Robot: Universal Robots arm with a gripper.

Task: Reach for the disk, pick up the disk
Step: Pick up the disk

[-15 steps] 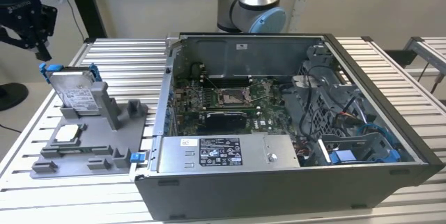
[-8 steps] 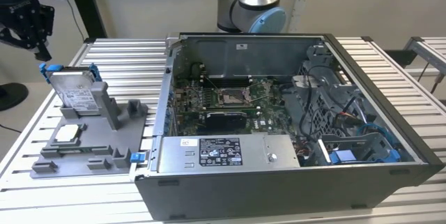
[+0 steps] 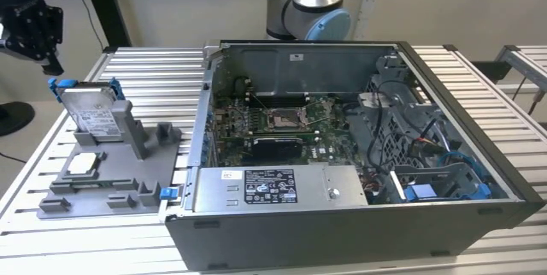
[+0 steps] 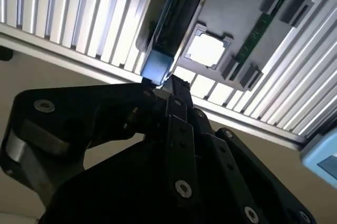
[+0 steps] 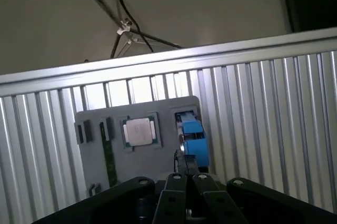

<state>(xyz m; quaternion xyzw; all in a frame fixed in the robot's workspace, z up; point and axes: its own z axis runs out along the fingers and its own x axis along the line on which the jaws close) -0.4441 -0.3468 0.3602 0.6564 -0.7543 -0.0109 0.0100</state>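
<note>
Dominating the middle of the exterior view, the open computer case lies on the slatted table. At the lower left of the frame sits a grey fixture. The disk stands upright on edge in the fixture's rear slot, its blue rails at the top. The gripper hangs at the upper left, above the disk and apart from it. It looks clenched on nothing, its tips drawn together in both wrist views. A small white-topped chip lies flat on the fixture in front of the disk. I judge the reach to be in hand and the disk not yet touched. A grasp calls for the jaws to part, line up across the disk's thin body and come straight down, clear of the blue rails and the slot walls.
</note>
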